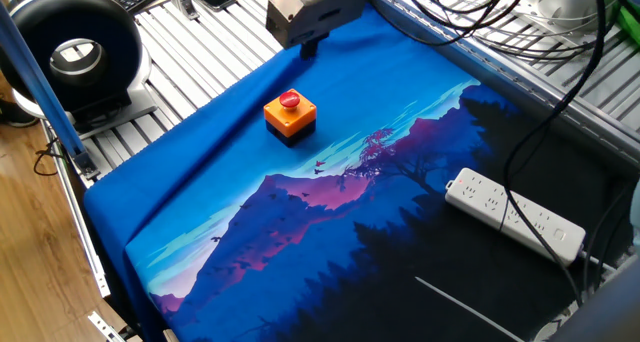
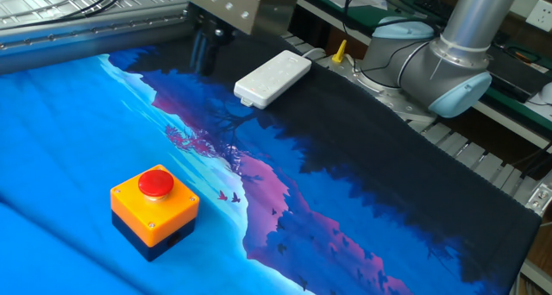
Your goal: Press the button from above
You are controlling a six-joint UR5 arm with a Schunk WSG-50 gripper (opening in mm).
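The button [image 1: 289, 100] is a round red cap on a small orange box with a black base. It stands on the blue landscape-print mat [image 1: 200, 182] near the mat's far edge. It also shows in the other fixed view [image 2: 156, 183] at the lower left. My gripper [image 1: 308, 50] hangs in the air beyond the button, higher than it and not touching it. In the other fixed view its dark fingers [image 2: 203, 55] show at the top, far behind the button. No view shows a gap or a contact at the fingertips. Nothing is in the gripper.
A white power strip [image 1: 515, 214] lies on the dark right part of the mat, and also shows in the other fixed view [image 2: 272, 78]. A black round device [image 1: 75, 57] sits off the mat's left corner. Cables [image 1: 480, 22] run along the far side. The arm's grey base [image 2: 448, 58] stands at the edge.
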